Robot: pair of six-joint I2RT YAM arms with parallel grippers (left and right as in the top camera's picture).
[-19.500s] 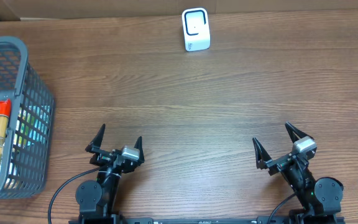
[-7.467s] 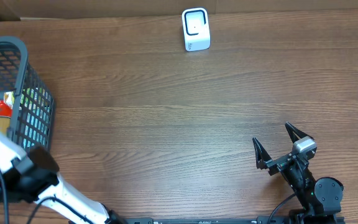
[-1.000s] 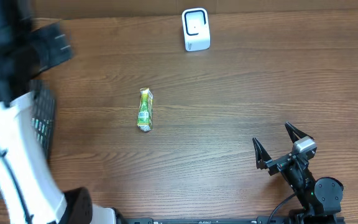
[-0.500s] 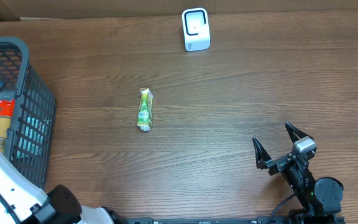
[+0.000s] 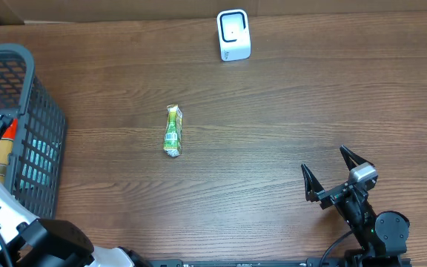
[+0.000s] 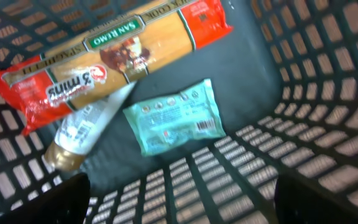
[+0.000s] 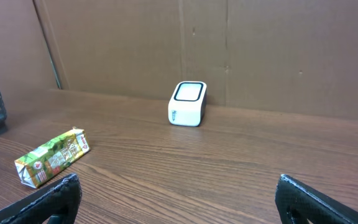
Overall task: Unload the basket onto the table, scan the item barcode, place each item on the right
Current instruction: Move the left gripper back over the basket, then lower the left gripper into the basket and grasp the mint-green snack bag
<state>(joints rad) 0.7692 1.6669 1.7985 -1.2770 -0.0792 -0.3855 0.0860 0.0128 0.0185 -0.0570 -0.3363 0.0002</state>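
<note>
Moved: left gripper (image 6: 179,202) has shifted nearer inside the basket (image 5: 21,55), fingers spread, empty, above a teal packet (image 6: 176,116) | right gripper (image 5: 325,163) rests near right, spread | item: green carton (image 5: 173,130) lies flat on the table, between basket and scanner (image 5: 233,35), well apart from both | handling: probably light, thin card, dents easily; pinch gently across its narrow middle.

The basket (image 5: 47,126) runs off the overhead's left edge, hiding most of its contents. The left wrist view is blurred; the tube (image 6: 82,127) lies partly under the spaghetti pack (image 6: 104,56), its gold cap showing. Print on the carton (image 5: 173,130) is too small to read
</note>
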